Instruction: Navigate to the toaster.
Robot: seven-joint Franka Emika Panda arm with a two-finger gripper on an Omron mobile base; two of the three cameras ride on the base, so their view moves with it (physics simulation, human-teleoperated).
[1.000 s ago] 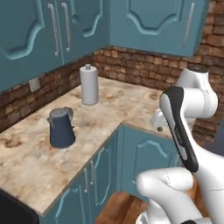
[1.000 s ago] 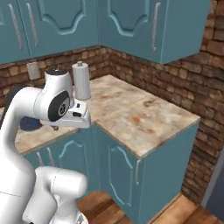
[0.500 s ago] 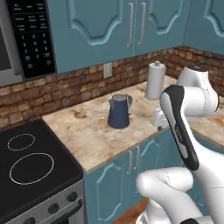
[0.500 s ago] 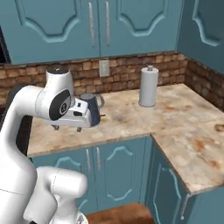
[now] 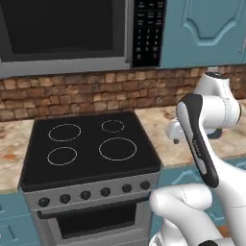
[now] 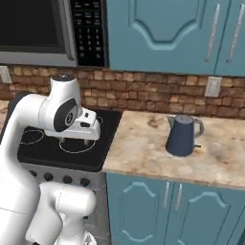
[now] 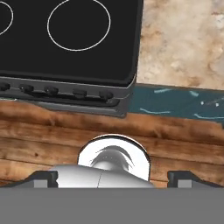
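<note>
My arm is tucked for driving, gripper [image 7: 112, 178] spread and empty over the floor before the stove [image 5: 91, 144]; kettle [image 6: 182, 135] on the counter [image 6: 143, 148], toaster nowhere yet

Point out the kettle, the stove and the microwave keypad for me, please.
kettle [image 6: 181, 138]: right base view, on its dark blue body.
stove [image 5: 86, 144]: left base view, on the black cooktop between the burner rings.
microwave keypad [image 6: 88, 31]: right base view, on the dark button panel.
</note>
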